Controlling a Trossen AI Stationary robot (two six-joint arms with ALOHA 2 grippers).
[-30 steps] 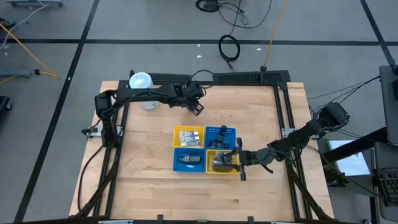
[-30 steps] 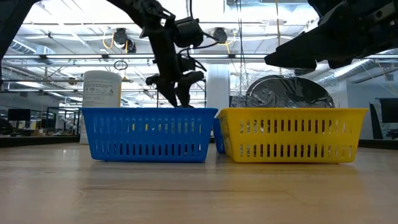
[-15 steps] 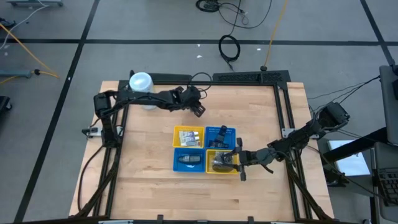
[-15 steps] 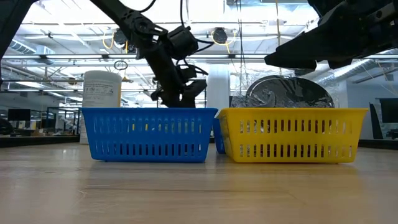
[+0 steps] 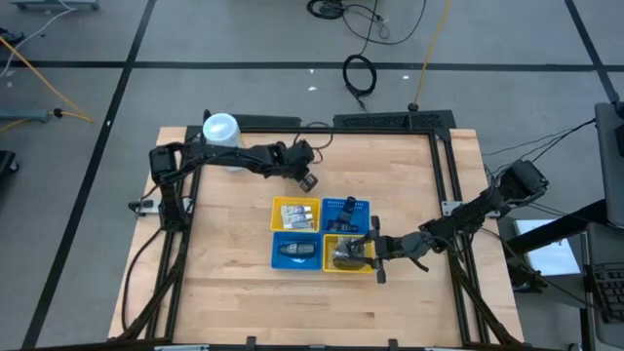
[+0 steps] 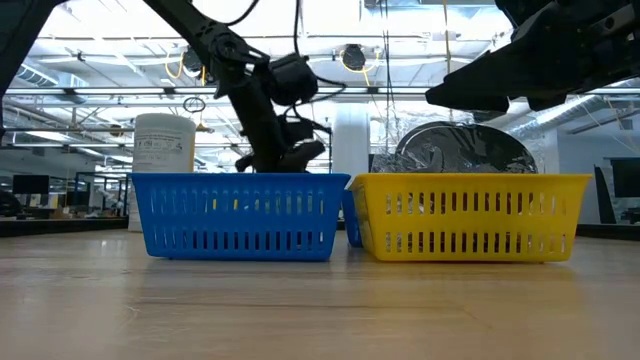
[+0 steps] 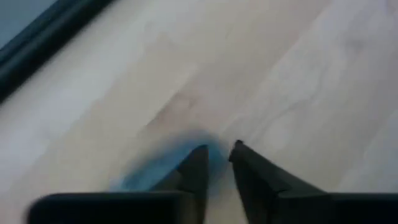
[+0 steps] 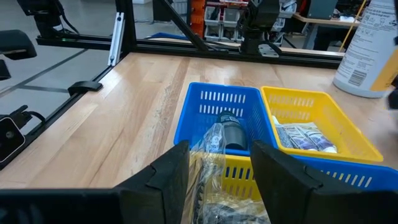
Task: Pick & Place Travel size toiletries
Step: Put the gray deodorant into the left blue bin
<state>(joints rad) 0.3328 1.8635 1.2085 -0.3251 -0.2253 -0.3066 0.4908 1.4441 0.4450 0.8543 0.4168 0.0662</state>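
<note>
Four baskets sit clustered: two blue, two yellow. My left gripper hovers nearly closed, empty; my right gripper, half-open, holds nothing.

Bright, even overhead light on my table.
My left wrist view is smeared by blur over pale wood; the low view glares from ceiling lamps, leaving my arms silhouetted.

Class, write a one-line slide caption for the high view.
Four baskets of toiletries mid-table, flanked by two tools.
</note>
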